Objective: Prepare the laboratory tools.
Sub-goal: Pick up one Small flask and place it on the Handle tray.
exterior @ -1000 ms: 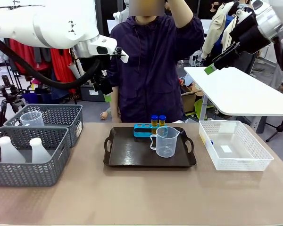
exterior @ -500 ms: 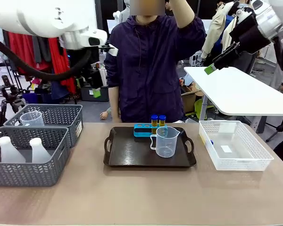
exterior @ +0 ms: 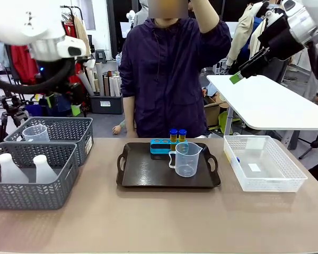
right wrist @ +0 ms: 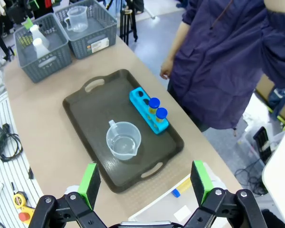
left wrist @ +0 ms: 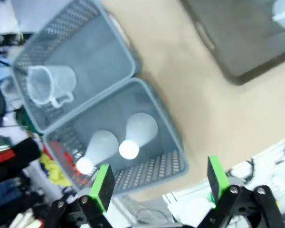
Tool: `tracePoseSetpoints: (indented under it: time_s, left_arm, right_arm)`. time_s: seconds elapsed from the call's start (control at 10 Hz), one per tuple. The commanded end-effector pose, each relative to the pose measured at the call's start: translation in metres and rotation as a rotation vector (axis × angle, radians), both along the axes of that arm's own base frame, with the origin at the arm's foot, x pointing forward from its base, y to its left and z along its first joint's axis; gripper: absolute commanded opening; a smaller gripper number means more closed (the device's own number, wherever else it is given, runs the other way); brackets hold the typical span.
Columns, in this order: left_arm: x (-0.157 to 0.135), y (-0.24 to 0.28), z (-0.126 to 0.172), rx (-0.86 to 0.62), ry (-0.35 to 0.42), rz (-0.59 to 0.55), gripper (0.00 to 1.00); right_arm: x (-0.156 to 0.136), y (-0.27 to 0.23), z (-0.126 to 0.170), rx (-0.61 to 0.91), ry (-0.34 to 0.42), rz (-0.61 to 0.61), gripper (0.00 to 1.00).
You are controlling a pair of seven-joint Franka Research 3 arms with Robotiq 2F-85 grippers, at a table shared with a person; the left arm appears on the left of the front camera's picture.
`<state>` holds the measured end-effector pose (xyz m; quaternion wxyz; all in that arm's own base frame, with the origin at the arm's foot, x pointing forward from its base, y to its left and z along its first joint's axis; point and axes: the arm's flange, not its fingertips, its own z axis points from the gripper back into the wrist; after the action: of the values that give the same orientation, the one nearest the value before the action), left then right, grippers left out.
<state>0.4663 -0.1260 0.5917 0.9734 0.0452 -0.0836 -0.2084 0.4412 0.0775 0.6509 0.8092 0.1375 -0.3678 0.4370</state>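
Front view, from the left: two conical flasks (exterior: pixel 10 169) stand in the near grey basket (exterior: pixel 32 198), a beaker (exterior: pixel 36 132) in the far basket (exterior: pixel 69 127). On the tray (exterior: pixel 128 180), the blue rack (exterior: pixel 159 146) holds two capped tubes (exterior: pixel 177 135), with another beaker (exterior: pixel 186 160) before it. Above, the left gripper (left wrist: pixel 159 183) and right gripper (right wrist: pixel 145 180) gape empty.

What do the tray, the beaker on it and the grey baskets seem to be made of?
Tray: probably dark plastic, smooth; it shows soft reflections.
Beaker: likely clear plastic; see-through, moulded handle.
Grey baskets: matt plastic, apparently; openwork woven-pattern walls.

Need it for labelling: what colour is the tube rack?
The rack is blue; clearest in right wrist view.
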Motion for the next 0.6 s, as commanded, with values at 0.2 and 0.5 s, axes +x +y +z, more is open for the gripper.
tracePoseSetpoints:
  time_s: [0.2, 0.5]
  left_arm:
    - [0.005, 0.048, -0.073, -0.063, -0.013, 0.155, 1.00]
    - [0.003, 0.063, -0.113, -0.057, 0.048, 0.253, 1.00]
  right_arm:
    - [-0.001, 0.000, 0.002, -0.006, -0.003, 0.004, 1.00]
    - [-0.001, 0.000, 0.002, -0.006, -0.003, 0.004, 1.00]
